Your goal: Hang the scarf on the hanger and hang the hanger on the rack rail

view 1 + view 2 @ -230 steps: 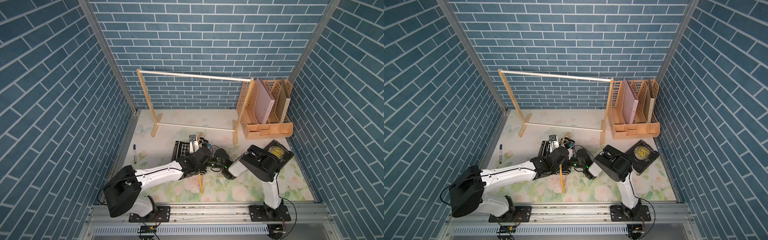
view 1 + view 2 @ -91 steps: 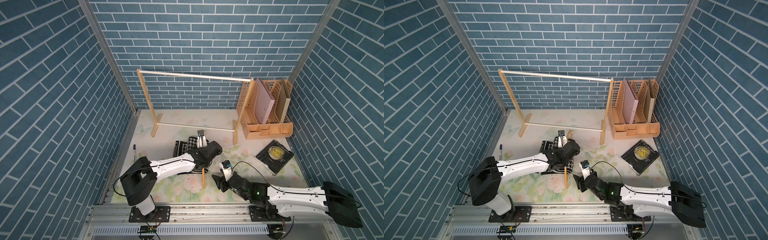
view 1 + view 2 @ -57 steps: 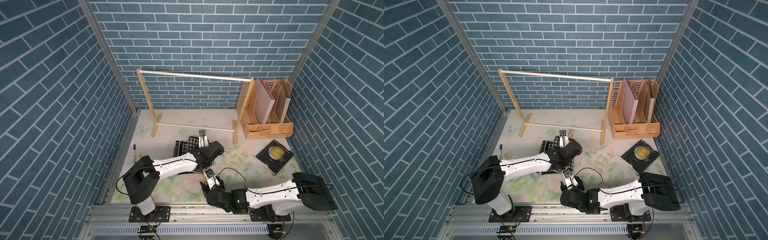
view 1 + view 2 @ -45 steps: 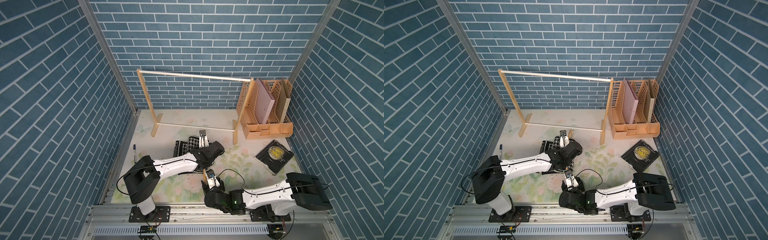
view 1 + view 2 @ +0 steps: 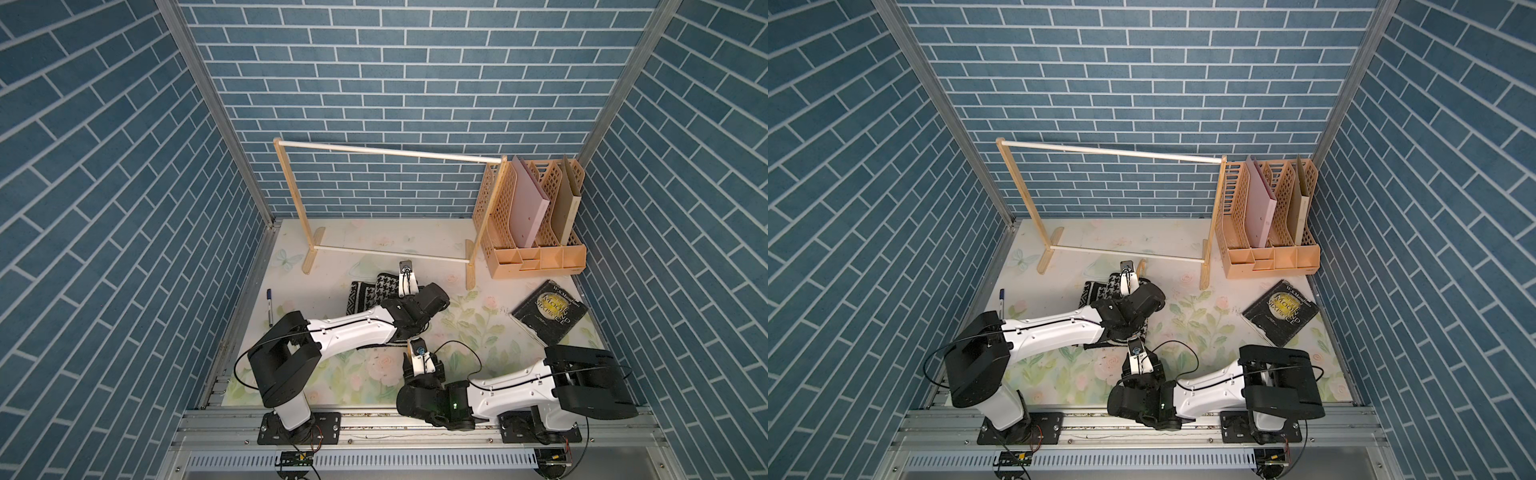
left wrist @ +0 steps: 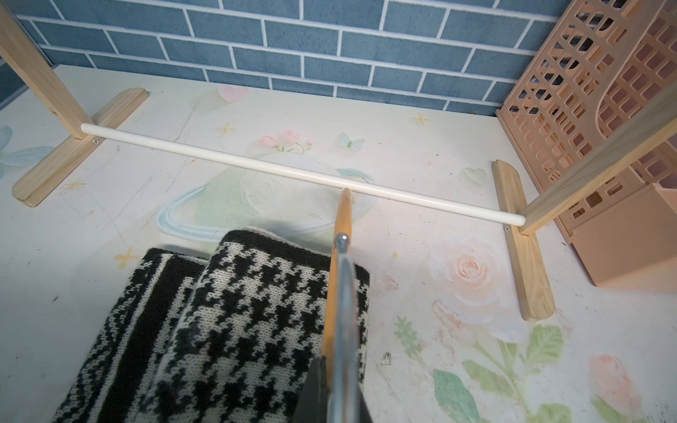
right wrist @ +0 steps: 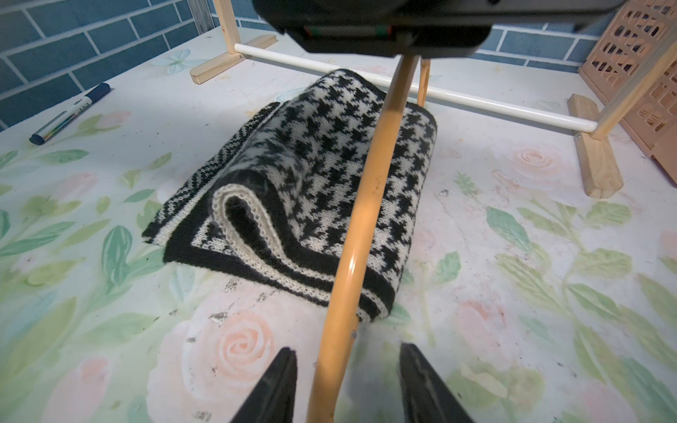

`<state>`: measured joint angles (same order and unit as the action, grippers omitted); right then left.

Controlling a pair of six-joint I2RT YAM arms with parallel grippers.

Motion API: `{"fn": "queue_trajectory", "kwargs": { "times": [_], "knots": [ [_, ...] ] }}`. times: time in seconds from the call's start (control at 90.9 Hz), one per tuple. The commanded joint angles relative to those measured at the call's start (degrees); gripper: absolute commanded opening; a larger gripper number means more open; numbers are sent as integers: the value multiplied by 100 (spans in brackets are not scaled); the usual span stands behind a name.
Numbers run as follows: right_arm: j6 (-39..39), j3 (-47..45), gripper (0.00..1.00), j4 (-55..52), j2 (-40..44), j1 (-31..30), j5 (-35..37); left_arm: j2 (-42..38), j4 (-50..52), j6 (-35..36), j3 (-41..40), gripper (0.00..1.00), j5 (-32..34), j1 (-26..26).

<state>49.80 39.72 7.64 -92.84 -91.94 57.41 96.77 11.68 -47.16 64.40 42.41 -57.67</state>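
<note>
While the left gripper (image 6: pixel 335 381) is clamping the hanger (image 6: pixel 339 256), jaws together on the orange wood with a grey metal piece alongside it, the scarf (image 7: pixel 329 154) is lying folded on the floral table (image 7: pixel 513 293).

- Scarf: sitting just in front of the rack (image 5: pixel 390 151), near its lower rail (image 6: pixel 293 172). The houndstooth face is up, one edge is curling over at the near end, and the zigzag end is showing on the pen side.
- Hanger: crossing over the scarf's right-hand part, not threaded through it. Its far tip is ending right at the lower rail; contact cannot be told.
- Right gripper (image 7: pixel 348 351): jaws standing apart, one on each side of the hanger's near curved end. No pad is seen pressing the wood.
- Both arms are meeting near the table's middle in both top views.
- Pen (image 7: pixel 69 113) is lying left of the scarf. The book (image 5: pixel 548 316) and file organiser (image 5: pixel 536 232) are well apart, to the right.
</note>
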Motion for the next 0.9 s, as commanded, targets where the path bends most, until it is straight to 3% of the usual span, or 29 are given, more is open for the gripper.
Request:
{"fn": "queue_trajectory", "kwargs": {
  "times": [0.0, 0.627, 0.891],
  "knots": [
    [237, 164, 48, -34, -174, 47, 230, 134, 106, -61, -77, 0, -266, -40],
    [501, 369, 31, -237, -596, 335, -63, 131, -12, -38, -125, 0, -296, -39],
    [603, 382, 6, -326, -655, 348, -24, 176, -17, -48, -121, 0, -311, -34]
  ]
}}
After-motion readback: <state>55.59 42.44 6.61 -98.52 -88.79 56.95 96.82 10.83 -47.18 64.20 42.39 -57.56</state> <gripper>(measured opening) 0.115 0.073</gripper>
